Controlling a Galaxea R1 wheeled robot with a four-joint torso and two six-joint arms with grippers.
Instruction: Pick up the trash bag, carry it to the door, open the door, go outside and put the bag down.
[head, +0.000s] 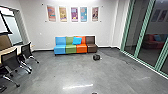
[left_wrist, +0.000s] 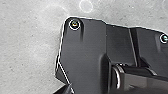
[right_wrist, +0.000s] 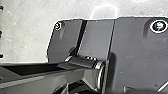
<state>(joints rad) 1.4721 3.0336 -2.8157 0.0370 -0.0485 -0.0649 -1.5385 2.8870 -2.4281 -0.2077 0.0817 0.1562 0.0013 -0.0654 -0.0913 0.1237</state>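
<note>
A small black object (head: 96, 57) rests on the grey floor in front of the sofa's right part; I cannot tell if it is the trash bag. Tall glass panels in green frames (head: 137, 32) run along the right side of the room, and which of them is a door I cannot tell. Both wrist views look down past the robot's own dark plate and jointed bar to pale floor, and how each gripper stands cannot be made out.
Against the back wall stands a multicoloured sofa (head: 70, 49) with a blue cushion (head: 77, 40). Black chairs (head: 10, 59) line a table (head: 5, 53) on the left. Something small and dark (head: 94, 93) shows at the head view's bottom edge.
</note>
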